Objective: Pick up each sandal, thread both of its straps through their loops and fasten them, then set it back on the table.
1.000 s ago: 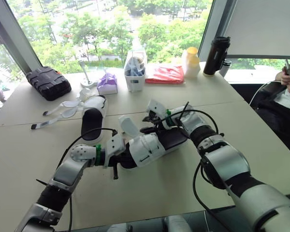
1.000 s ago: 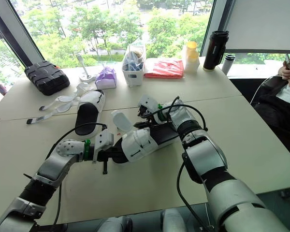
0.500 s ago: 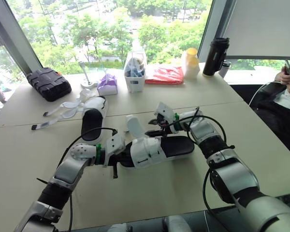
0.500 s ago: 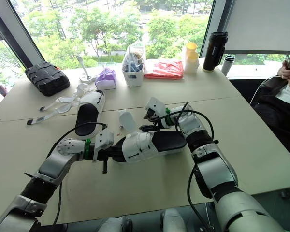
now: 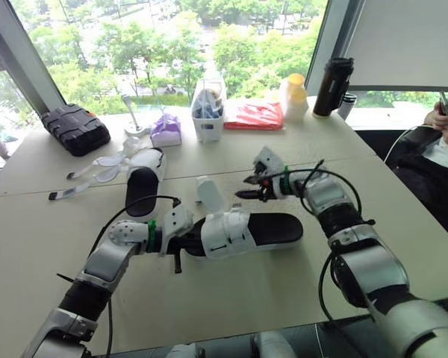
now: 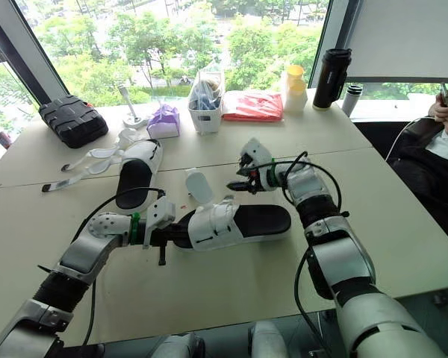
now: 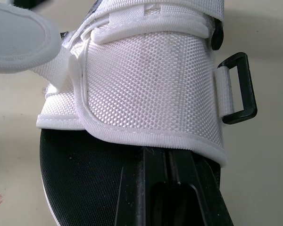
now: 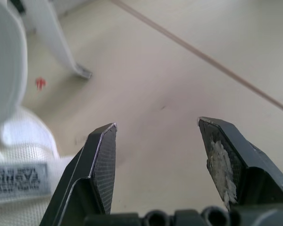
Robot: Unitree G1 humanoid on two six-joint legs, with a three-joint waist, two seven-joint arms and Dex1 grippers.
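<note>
The sandal (image 5: pixel 263 228) lies on the table (image 5: pixel 231 291) in front of me, its black sole flat and its white band (image 5: pixel 224 236) toward my left arm; one free strap (image 5: pixel 207 195) stands up from it. My left gripper (image 5: pixel 188 243) is at the toe end, shut over the sole; my right gripper (image 5: pixel 252 189) hangs over the table just behind the sandal, touching nothing, its fingers spread. The second sandal (image 5: pixel 143 185) lies farther away on my left, well apart from the first, its straps loose on the table.

In the left wrist view the woven white band is very near; a black loop (image 7: pixel 239 88) hangs from a short white tab at its side; my two fingers (image 7: pixel 137 188) are pressed close together at the edge of the black sole.

In the right wrist view my two fingers (image 8: pixel 101 165) stand wide apart, with bare table between them; a corner of the white band with a small label (image 8: pixel 16 181) is beside one finger, not touching it.
</note>
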